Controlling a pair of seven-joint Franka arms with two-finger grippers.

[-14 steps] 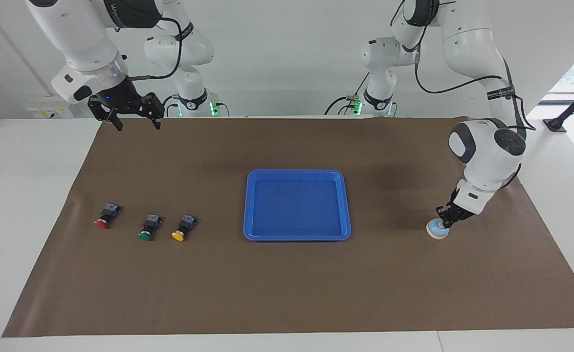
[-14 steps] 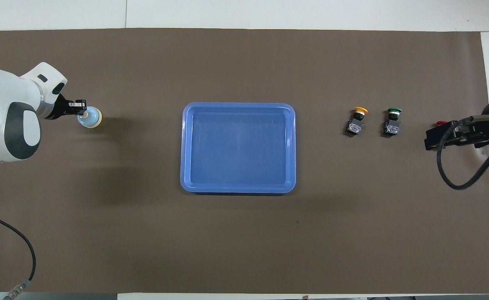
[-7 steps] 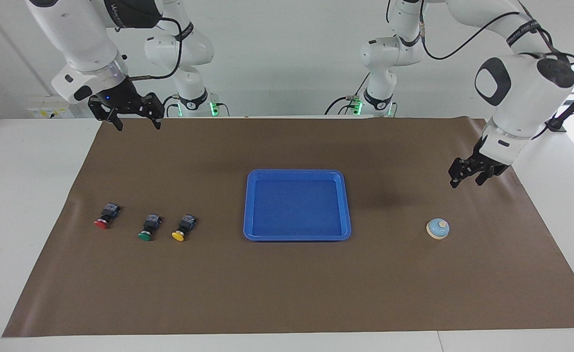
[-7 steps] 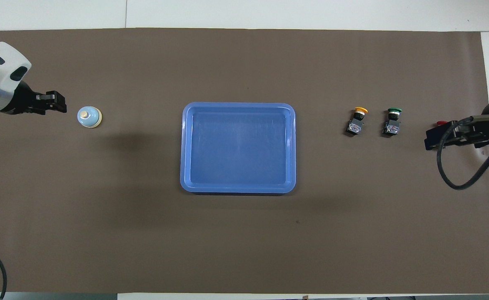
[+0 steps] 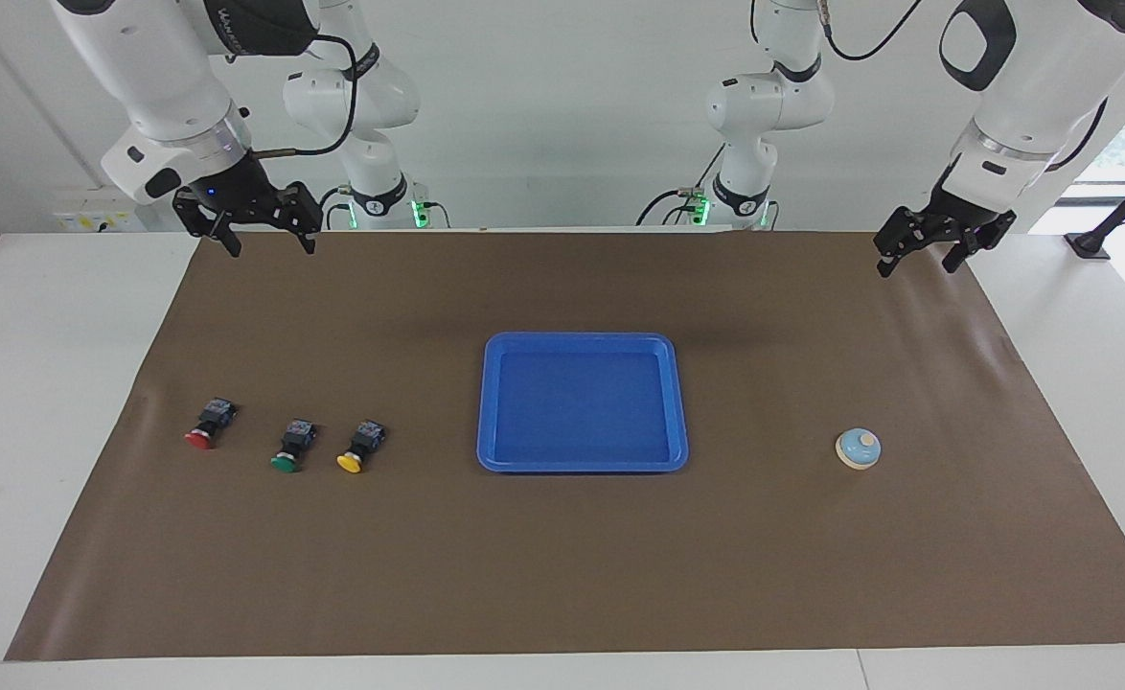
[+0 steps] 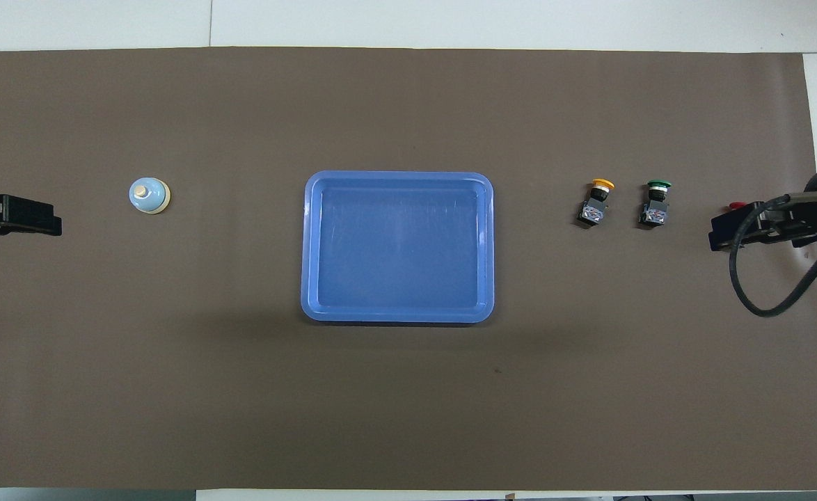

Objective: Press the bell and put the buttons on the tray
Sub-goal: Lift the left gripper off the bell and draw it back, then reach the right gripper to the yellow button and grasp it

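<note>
Three buttons [image 5: 284, 446], one bell [image 5: 858, 448] and one tray [image 5: 582, 464] lie before us; our left gripper [image 5: 918, 256] and right gripper [image 5: 268, 241] hang raised, both spread wide, holding nothing.

White wall [image 5: 543, 115], white table [image 5: 45, 383] (brown mat [image 5: 562, 556] on top).

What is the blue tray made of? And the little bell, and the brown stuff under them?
The tray looks like smooth plastic: even bright blue, rounded moulded corners, a faint sheen. The bell has a glossy pale-blue dome, maybe painted metal or plastic; I cannot tell which. The brown sheet looks like smooth vinyl or faux leather, with soft wrinkles near its edges.
</note>
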